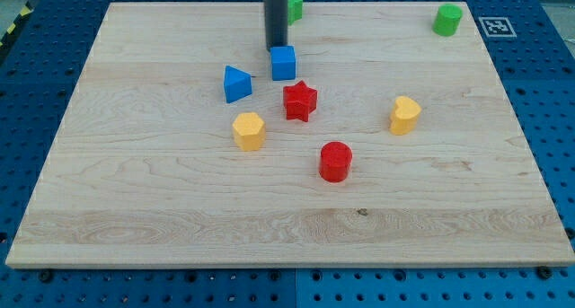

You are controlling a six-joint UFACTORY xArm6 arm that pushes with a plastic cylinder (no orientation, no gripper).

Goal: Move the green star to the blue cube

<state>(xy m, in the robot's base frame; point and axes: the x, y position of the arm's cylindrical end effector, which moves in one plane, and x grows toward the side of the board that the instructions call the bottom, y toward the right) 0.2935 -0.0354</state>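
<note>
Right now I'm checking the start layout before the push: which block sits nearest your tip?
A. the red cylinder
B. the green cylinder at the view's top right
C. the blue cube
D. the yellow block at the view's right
C: my tip stands just above the blue cube in the view, at its top edge, while the other three lie well away.

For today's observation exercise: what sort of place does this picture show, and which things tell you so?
Probably a robotics lab bench: a wooden board lies on a blue perforated table, a printed marker tag sits at its corner, and my tip rests just behind the blue cube.
</note>
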